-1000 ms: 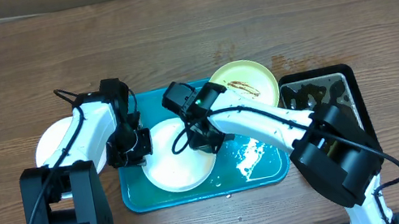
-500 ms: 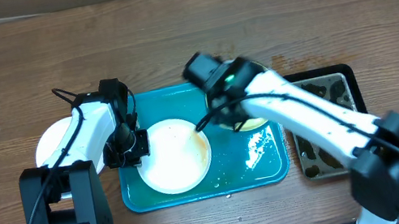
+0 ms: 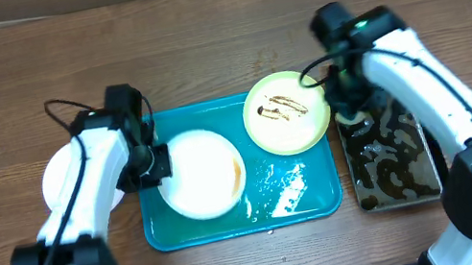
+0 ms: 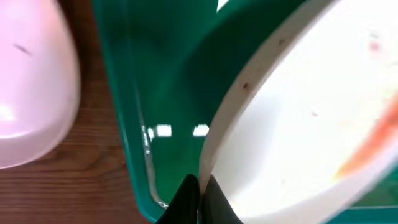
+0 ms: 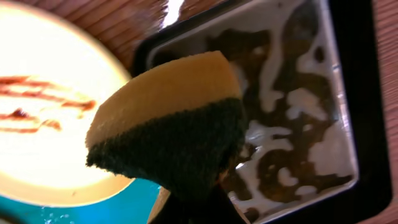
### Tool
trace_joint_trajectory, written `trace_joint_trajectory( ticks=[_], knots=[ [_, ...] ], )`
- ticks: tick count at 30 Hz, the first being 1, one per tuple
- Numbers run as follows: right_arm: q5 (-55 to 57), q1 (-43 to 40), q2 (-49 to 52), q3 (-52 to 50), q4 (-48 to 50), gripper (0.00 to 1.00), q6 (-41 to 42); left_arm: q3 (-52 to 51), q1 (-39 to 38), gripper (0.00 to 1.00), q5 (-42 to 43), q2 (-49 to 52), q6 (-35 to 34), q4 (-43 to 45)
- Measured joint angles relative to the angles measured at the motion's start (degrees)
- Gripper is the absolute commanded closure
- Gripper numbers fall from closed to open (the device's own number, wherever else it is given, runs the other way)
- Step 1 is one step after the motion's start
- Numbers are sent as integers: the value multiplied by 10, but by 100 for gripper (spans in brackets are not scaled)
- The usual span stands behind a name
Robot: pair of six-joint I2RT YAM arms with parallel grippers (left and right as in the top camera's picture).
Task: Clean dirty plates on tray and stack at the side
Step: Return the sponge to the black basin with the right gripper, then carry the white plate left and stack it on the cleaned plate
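Note:
A white plate [image 3: 201, 173] lies tilted on the teal tray [image 3: 311, 199]. My left gripper [image 3: 161, 162] is shut on its left rim; the rim [image 4: 217, 143] runs between the fingers [image 4: 199, 196] in the left wrist view. A faint orange smear shows on its right side. A pale yellow-green plate [image 3: 286, 112] with brown sauce smears sits on the tray's back right corner. Another white plate [image 3: 55, 174] lies on the table left of the tray. My right gripper [image 3: 347, 116] is shut on a yellow and dark green sponge [image 5: 168, 121], held over the black pan's far-left corner.
The black pan [image 3: 394, 158] of brown foamy water stands right of the tray. Water puddles [image 3: 285, 187] lie on the tray's right half. The pale plate [image 5: 37, 124] and pan [image 5: 298, 118] both show in the right wrist view.
My right arm swung from the white plate rightward to the black pan with the sponge. The left gripper lifted the white plate's left rim slightly and shifted it left.

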Motion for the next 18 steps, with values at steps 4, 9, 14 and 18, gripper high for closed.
trace_joint_trajectory(
  ticks=[4,9,14,18],
  knots=[
    [-35,-52,0,0,0,96,-47,18,0,96,-2,-65,-1,6],
    [-77,-90,0,-9,8,96,-100,21,0,96,-2,-128,-1,7],
    [-106,-111,0,-77,52,96,-130,21,0,96,-7,-166,-1,7],
    [-137,-128,0,-150,111,96,-147,21,0,96,-19,-190,-1,9]
  ],
)
